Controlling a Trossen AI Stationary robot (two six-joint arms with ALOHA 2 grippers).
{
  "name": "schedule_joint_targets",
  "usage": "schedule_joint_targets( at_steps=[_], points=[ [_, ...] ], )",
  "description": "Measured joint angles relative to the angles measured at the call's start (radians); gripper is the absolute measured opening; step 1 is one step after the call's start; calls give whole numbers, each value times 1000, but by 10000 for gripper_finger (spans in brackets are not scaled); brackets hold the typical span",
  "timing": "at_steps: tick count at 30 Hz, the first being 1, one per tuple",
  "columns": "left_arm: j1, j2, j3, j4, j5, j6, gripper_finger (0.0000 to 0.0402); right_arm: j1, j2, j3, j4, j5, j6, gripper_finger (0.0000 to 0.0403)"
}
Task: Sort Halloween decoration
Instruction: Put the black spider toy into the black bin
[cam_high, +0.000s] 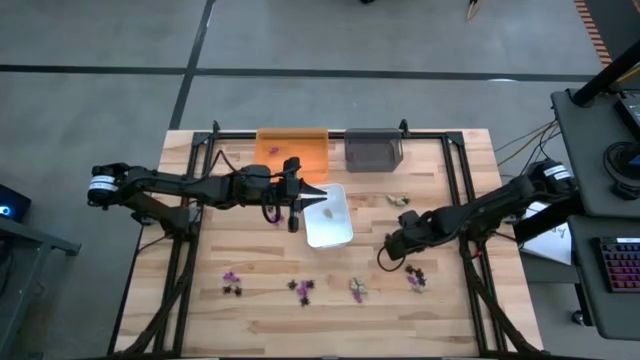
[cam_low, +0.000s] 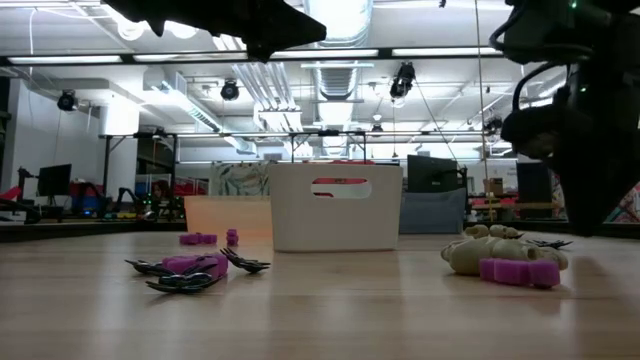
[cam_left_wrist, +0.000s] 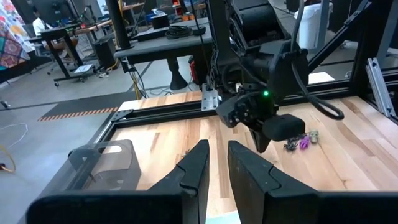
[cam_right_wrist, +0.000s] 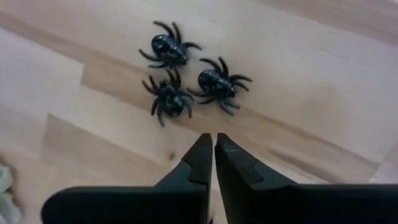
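The Halloween decoration lies scattered as tiny pieces. Three black spiders (cam_right_wrist: 186, 78) rest on the wood just ahead of my right gripper (cam_right_wrist: 214, 146), which points down, shut, with nothing between its fingers. My right gripper (cam_high: 392, 246) is right of the white tray (cam_high: 340, 232). Purple and black pieces (cam_high: 232, 282) (cam_high: 302, 290) (cam_high: 415, 279) and a beige piece (cam_high: 357, 288) lie along the near side. A beige piece (cam_high: 328, 211) lies in the white tray. My left gripper (cam_left_wrist: 218, 155) hovers over that tray's left edge, its fingers a narrow gap apart, holding nothing.
An orange tray (cam_high: 300, 150) with purple pieces (cam_high: 273, 152) and a grey tray (cam_high: 373, 151) stand at the far edge. Another beige piece (cam_high: 398, 200) lies right of the white tray. A black frame (cam_high: 455, 190) runs along the table's sides. Bare wood lies near the front edge.
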Motion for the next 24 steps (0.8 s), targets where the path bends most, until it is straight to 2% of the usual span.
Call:
schedule_joint_targets(
  at_steps=[13,17,21,24],
  points=[
    [1,0,0,0,0,-1,41,-28,72,0,-3,84,-64,9],
    [1,0,0,0,0,-6,41,-59,65,0,-26,147,-114,9],
    [1,0,0,-1,0,-18,41,-90,31,0,-77,114,-196,9],
    [1,0,0,-1,0,-26,41,-97,-2,0,-93,62,-333,9]
  ],
)
